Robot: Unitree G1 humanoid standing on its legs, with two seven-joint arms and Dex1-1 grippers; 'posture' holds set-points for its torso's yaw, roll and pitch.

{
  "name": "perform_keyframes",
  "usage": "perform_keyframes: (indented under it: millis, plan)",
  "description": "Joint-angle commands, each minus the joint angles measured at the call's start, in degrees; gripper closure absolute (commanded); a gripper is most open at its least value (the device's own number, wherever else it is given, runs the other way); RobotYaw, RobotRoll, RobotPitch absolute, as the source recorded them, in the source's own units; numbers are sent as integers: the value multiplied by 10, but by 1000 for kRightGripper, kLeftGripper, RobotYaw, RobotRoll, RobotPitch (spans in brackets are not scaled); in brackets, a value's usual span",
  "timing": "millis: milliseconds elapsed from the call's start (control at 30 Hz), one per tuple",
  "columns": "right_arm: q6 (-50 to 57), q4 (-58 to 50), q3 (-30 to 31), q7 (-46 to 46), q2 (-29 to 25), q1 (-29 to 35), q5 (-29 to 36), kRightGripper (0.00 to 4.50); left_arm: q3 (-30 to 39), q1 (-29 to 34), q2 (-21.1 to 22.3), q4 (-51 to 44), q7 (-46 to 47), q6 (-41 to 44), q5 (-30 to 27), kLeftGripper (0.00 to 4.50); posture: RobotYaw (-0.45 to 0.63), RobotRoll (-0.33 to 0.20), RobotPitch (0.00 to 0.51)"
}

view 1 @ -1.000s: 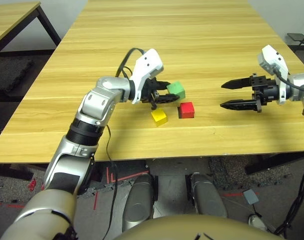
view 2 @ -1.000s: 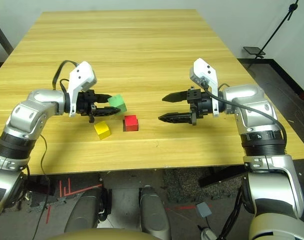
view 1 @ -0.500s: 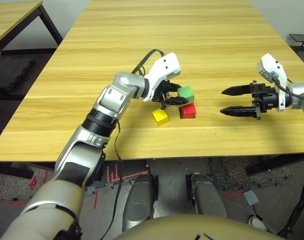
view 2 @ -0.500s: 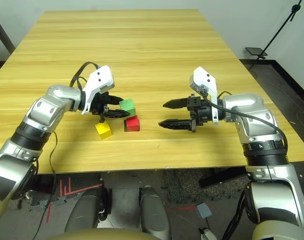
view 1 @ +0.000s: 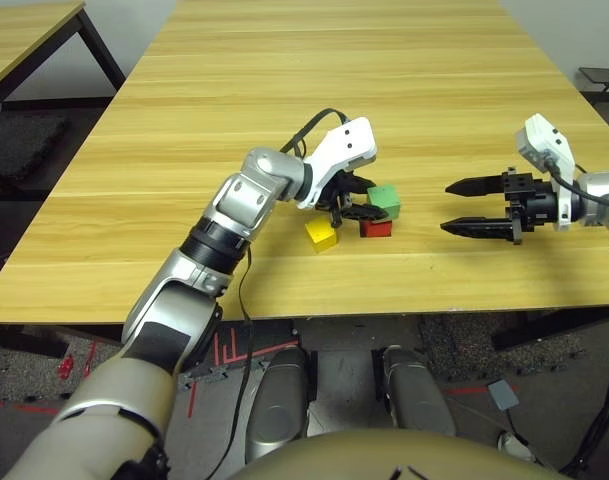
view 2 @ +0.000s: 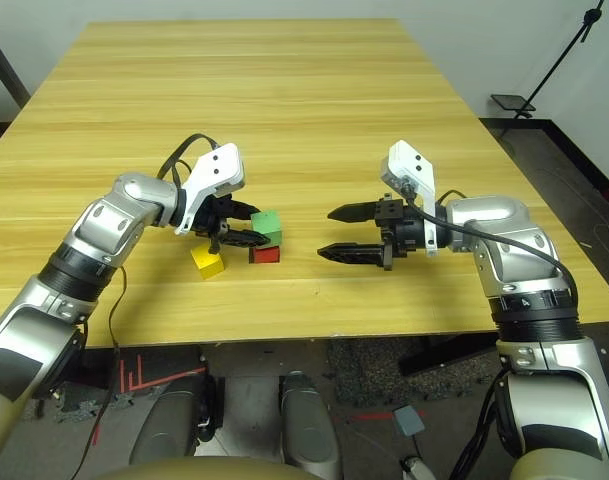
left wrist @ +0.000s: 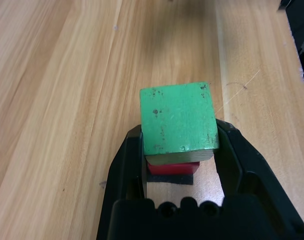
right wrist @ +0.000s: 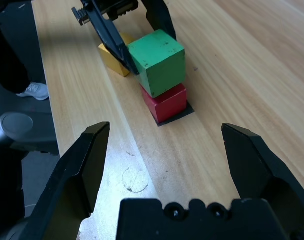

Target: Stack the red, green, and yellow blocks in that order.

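While the left fingers [left wrist: 128, 165] grip the green block [left wrist: 179, 120] by opposite sides over the red block [right wrist: 166, 104] | handling, likely: light, stiff, modest slip; take flat faces | cube, no long axis; green's faces slightly turned from red's | yellow block [view 1: 321, 235] beside left fingers | right fingers [view 2: 352, 233] wide, empty

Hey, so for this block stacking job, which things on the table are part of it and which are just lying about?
Part of the job:
- red block
- green block, gripped by the left gripper
- yellow block

Not named in the job:
- black patch under the red block
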Motion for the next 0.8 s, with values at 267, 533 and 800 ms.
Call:
perform_keyframes:
  millis: [267,533,800]
  plan:
    - [14,-21,-12,-16,-18,17,14,0,-10,3,-8,16,-12,-17,14,2450,109,-90,97]
    - [25,-31,-16,-20,-23,22,20,0,-8,1,-17,31,-11,-28,19,2450,101,-93,103]
    - [26,-33,-17,-22,-24,24,22,0,-4,10,-11,30,-9,-41,28,21,110,-94,101]
